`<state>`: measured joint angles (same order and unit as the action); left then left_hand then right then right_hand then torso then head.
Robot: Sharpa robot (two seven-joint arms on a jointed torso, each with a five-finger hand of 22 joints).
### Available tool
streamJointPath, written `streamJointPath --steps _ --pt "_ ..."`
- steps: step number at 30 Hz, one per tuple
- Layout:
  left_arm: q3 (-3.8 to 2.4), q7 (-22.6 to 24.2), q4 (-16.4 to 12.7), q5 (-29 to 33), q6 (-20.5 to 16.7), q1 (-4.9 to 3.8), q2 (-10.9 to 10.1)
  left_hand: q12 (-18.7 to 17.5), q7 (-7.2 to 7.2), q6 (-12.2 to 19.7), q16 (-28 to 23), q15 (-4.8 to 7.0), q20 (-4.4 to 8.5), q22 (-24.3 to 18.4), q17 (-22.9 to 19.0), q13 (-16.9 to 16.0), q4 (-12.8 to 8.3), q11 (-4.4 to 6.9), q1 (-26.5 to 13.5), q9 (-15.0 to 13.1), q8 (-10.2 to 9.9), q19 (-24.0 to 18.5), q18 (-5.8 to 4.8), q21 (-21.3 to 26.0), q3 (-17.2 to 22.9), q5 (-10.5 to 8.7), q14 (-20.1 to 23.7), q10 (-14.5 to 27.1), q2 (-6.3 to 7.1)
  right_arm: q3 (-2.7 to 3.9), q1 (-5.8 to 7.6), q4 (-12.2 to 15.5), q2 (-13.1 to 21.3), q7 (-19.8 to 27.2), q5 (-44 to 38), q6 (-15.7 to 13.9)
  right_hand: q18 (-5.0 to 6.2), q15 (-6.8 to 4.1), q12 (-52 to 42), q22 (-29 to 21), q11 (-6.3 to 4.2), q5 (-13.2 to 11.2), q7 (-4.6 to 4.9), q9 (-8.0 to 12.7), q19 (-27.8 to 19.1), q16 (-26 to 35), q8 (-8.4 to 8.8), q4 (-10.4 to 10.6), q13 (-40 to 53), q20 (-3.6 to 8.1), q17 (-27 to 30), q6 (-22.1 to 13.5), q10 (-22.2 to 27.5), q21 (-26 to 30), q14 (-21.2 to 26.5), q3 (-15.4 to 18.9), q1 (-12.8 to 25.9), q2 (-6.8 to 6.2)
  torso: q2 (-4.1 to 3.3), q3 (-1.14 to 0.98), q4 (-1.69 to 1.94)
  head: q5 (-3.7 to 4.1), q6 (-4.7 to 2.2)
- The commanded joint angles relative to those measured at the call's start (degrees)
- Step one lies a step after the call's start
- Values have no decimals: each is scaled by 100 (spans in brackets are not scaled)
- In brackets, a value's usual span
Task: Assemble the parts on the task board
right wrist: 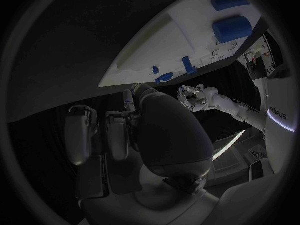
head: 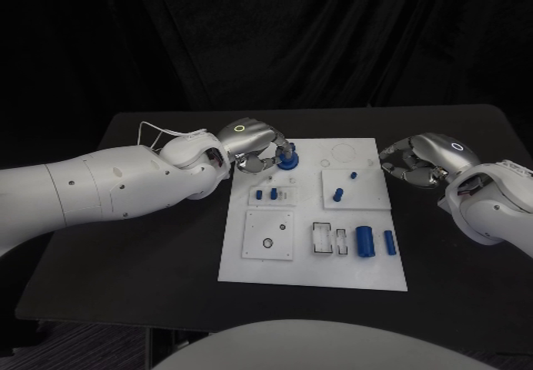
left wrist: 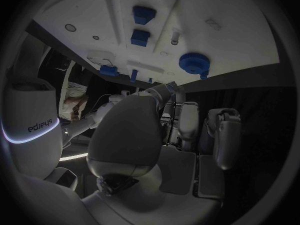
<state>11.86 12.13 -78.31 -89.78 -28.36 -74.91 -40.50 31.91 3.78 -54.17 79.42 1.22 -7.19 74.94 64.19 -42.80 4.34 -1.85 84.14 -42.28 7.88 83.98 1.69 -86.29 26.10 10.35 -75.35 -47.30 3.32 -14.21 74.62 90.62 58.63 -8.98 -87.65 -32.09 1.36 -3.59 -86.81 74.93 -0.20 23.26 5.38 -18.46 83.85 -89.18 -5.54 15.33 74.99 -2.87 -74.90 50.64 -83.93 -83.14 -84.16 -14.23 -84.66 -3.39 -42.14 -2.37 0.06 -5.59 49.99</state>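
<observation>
- The right hand hangs just off the task board's right edge, level with its far half, fingers curled inward with nothing visible in them; in the right wrist view the fingers fold down in front of the palm, and no part lies between them
- The left hand is at the board's far left corner, its fingers bunched beside a round blue knob-like part; whether the fingers touch or grip that part I cannot tell from the head view, and in the left wrist view the fingers sit apart from the blue knurled piece; they hold a small blue piece
- The task board is a white plate lying in the middle of the black table, its near strip bare
- Nearest on the board, at the left, a raised white square panel with a small dark ring and an oval hole
- Beside it to the right, a pale rectangular recess, then a larger blue cylinder and a slim blue bar, all lying side by side
- Farther in, left of middle, two small blue pieces stand close together
- Right of those, a second raised white panel carries a short blue peg and a smaller blue piece beyond it
- At the far end, a faint circular outline marks the white surface next to the knob-like part
</observation>
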Motion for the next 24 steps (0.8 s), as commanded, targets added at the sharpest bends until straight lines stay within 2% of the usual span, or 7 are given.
streamJointPath --steps 1,4,10,24 --pt "5 -96 -37 -12 79 -28 -31 -29 98 -97 -15 -1 45 1343 -8 8 23 12 -36 -243 6 192 -45 17 -17 -21 6 -46 -2 4 -12 -5 -1 -21 -13 28 35 -30 25 1282 -14 32 -12 4 290 -2 18 19 1159 39 -1448 38 -284 3 -565 -1 44 -13 -3 -7 3 3 1" --pt "14 -118 -30 -12 241 -38 -56 -55 96 -80 -30 -2 45 1337 -38 25 24 12 -37 -237 -13 176 -41 31 -16 -30 24 -46 3 4 -12 -6 -1 -21 -13 30 35 -29 33 1281 -13 30 -12 6 288 4 20 19 1151 39 -1443 37 -277 7 -564 0 46 -20 -3 -7 8 3 1" --pt "22 -191 42 -12 566 -38 -69 -99 99 -70 -45 -7 43 1333 -64 53 42 4 -60 -231 -37 163 -37 44 -24 -61 42 -46 8 4 -12 -7 -2 -19 -13 36 35 -29 33 1281 -13 30 -12 6 288 4 20 19 1151 39 -1443 37 -277 7 -564 0 46 -20 -7 -6 -6 -14 1" --pt "24 -323 97 -12 931 -3 -102 -183 102 -58 -59 -30 37 1331 -90 105 113 -22 -155 -227 -78 157 -36 50 -81 -123 58 -49 18 4 -13 -9 -14 -16 -13 52 35 -29 33 1281 -13 30 -12 6 288 4 20 19 1151 39 -1443 37 -277 7 -564 0 46 -20 -25 12 -9 -31 1"
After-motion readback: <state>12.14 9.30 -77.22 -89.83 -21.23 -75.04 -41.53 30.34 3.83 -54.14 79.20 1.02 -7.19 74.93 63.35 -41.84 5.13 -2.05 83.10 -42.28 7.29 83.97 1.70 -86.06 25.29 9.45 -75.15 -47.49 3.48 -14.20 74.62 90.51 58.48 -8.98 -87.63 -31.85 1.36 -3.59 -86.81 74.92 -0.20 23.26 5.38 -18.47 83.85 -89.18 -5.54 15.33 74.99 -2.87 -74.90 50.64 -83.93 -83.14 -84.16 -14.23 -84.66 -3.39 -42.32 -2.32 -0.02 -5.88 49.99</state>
